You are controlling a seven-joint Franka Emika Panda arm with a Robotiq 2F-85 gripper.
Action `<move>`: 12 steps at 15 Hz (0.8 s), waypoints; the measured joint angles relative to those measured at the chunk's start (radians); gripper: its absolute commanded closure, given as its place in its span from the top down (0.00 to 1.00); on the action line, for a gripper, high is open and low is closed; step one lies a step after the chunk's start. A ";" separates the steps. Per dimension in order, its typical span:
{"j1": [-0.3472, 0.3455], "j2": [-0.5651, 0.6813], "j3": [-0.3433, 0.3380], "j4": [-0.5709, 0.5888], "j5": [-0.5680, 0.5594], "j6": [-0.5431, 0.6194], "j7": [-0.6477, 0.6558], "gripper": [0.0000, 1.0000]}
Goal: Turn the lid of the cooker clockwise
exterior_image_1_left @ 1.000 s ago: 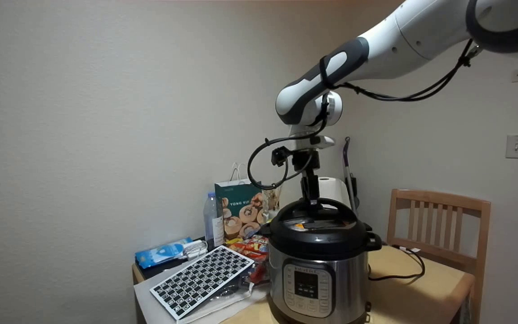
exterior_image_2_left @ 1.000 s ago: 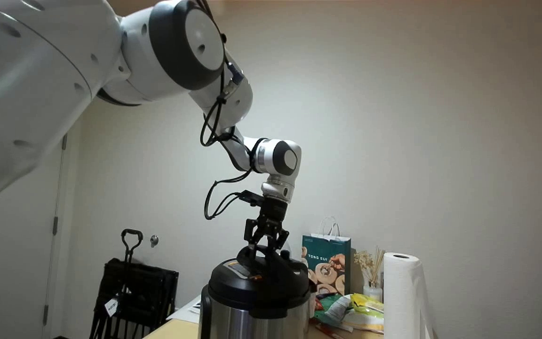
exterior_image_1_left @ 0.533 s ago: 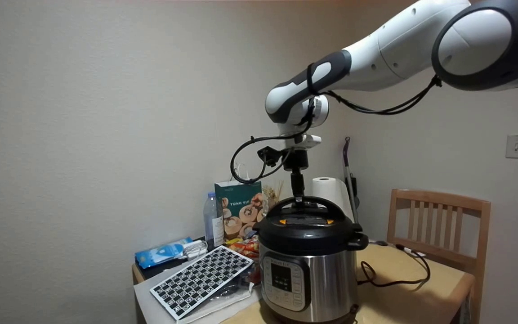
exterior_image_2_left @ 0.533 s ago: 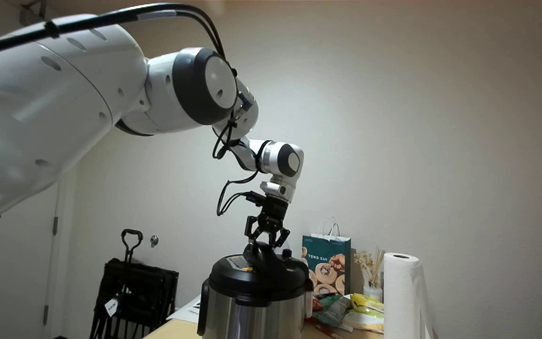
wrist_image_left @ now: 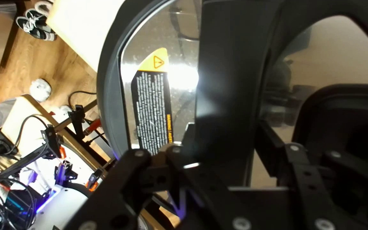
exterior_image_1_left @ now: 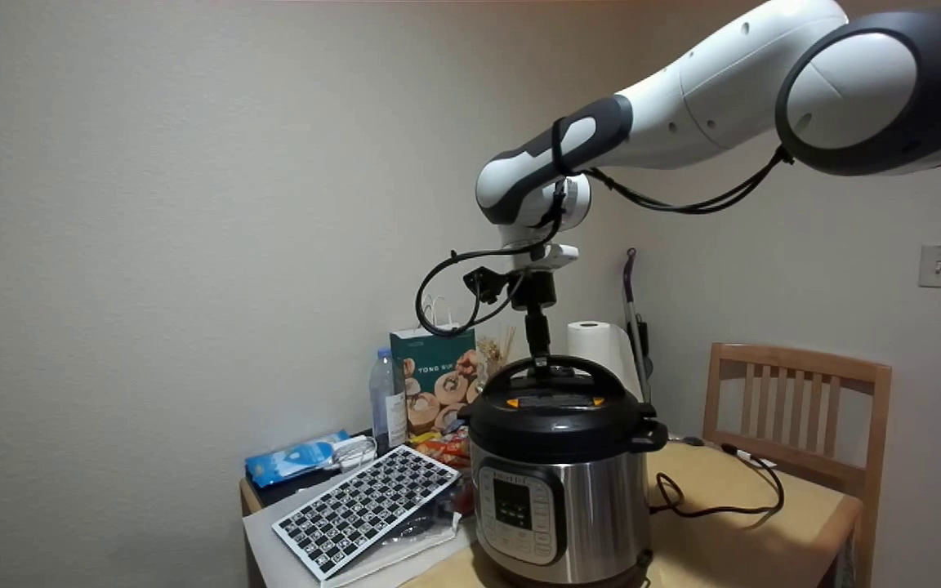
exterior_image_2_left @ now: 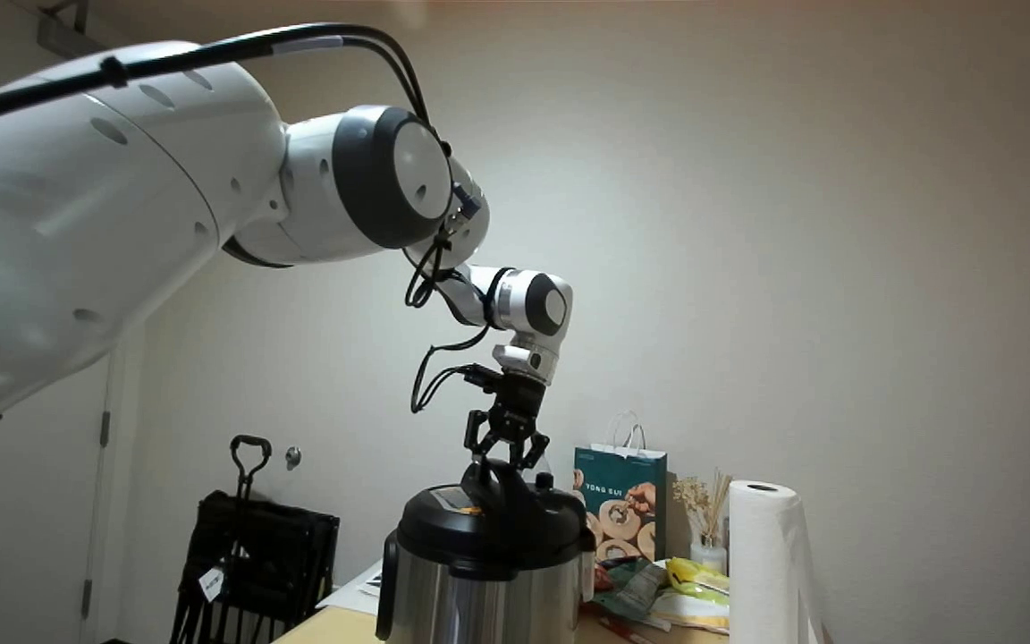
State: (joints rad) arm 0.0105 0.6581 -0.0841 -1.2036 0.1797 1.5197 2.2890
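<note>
The steel cooker (exterior_image_1_left: 605,514) has shifted, gripper (exterior_image_2_left: 502,461) clamping the domed lid (exterior_image_1_left: 556,433) by its arched handle (wrist_image_left: 230,76).

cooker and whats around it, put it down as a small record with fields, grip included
appliance: steel cooker on the table
top: black lid resting on the cooker
locked: cannot tell
hold: gripper closed on the raised lid handle
marking: warning label on the lid, in the wrist view
wiring: black cable on the table beside the cooker
left of the cooker, in an exterior view: checkered board, bottle, green paper bag
also in view: wooden chair, paper towel roll
</note>
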 measured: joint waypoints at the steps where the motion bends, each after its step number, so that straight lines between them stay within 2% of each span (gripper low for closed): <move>1: 0.005 -0.003 0.002 -0.005 -0.019 0.000 -0.020 0.23; 4: 0.024 -0.034 0.007 -0.056 -0.092 0.024 -0.107 0.23; 7: 0.041 -0.103 0.008 -0.175 -0.150 0.109 -0.188 0.23; 12: 0.041 -0.199 0.010 -0.338 -0.164 0.268 -0.351 0.23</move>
State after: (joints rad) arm 0.0513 0.4596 -0.0740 -1.5413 0.0154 1.7873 1.9379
